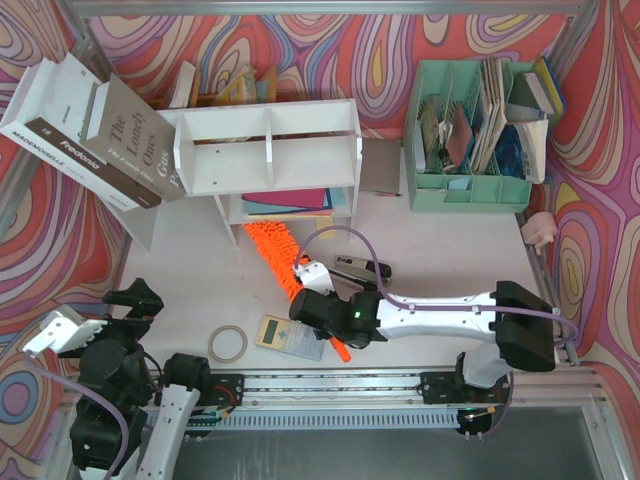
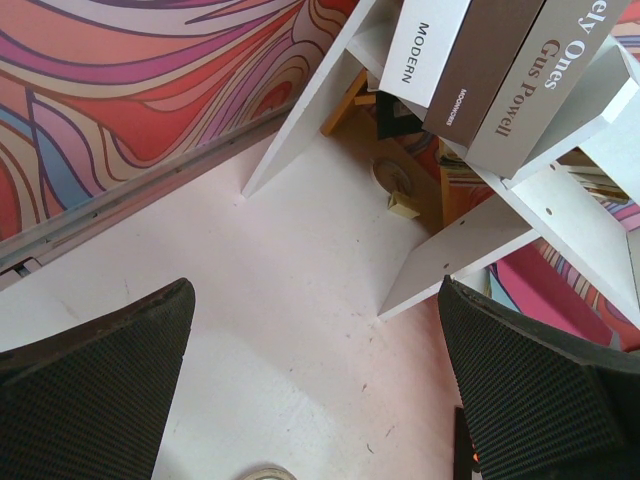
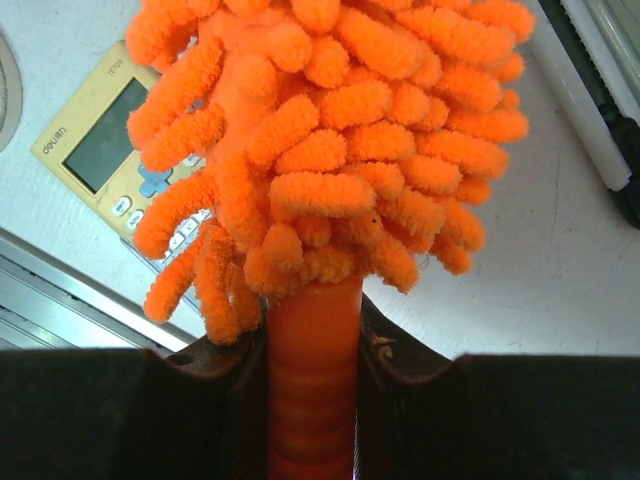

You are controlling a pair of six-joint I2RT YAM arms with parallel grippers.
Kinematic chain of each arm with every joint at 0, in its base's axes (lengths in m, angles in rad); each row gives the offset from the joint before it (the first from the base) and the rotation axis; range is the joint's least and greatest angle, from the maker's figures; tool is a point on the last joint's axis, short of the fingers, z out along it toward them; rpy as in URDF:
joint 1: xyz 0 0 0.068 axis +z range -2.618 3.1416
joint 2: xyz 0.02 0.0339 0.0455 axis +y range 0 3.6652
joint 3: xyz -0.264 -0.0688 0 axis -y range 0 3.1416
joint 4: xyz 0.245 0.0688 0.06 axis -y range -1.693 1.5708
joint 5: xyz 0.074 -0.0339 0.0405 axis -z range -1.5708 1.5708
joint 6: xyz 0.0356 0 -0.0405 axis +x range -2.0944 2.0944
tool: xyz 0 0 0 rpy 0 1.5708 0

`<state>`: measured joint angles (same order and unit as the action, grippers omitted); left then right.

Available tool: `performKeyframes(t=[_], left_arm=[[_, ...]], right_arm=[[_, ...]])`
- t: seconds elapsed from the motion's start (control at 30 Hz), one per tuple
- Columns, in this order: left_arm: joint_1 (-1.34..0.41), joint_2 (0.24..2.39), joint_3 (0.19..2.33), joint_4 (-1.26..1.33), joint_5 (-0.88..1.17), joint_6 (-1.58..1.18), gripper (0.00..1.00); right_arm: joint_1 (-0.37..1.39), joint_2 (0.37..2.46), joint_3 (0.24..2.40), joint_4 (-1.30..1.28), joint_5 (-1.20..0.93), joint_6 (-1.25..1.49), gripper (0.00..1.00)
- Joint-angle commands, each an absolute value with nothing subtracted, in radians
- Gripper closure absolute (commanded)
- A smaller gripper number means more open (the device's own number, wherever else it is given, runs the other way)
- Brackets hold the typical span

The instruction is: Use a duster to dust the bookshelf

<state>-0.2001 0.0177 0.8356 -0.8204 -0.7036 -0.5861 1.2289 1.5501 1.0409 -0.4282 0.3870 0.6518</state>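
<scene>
Table [image 1: 430,250] in white carries the two-tier bookshelf [image 1: 268,150] at its back, big books leaning against its left end. Before the lower tier lies the orange duster [image 1: 272,250], fluffy head toward the shelf, its handle clenched in my right claw [image 3: 313,365] above a yellow calculator [image 1: 290,335]. My left claw [image 2: 318,400] hangs spread wide, holding nothing, over the near left.

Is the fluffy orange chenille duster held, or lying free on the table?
Held: the right gripper is shut on the duster, gripping its orange handle from both sides.
</scene>
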Motion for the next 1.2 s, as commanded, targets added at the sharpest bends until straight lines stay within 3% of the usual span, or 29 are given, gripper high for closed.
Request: performKeyframes(t=[0.0,0.4,0.77,1.17], left_arm=[[-0.193,0.020,0.827,-0.805,-0.703,-0.565,0.01],[-0.193,0.016,0.827,-0.807,-0.702,-0.566,0.01],[-0.193,0.018,0.825,-0.802,-0.702,-0.565,0.02],[-0.193,0.025,0.824,-0.798,-0.698,-0.563,0.02]], right_arm=[[1.215,1.543,1.045,-0.303,0.369,0.620,1.00],[1.214,1.677,1.032,-0.304,0.311,0.626,1.00],[1.223,1.469,1.042,-0.293,0.263,0.571,1.00],[1.311,1.499,0.888,-0.370,0.314,0.684,1.00]])
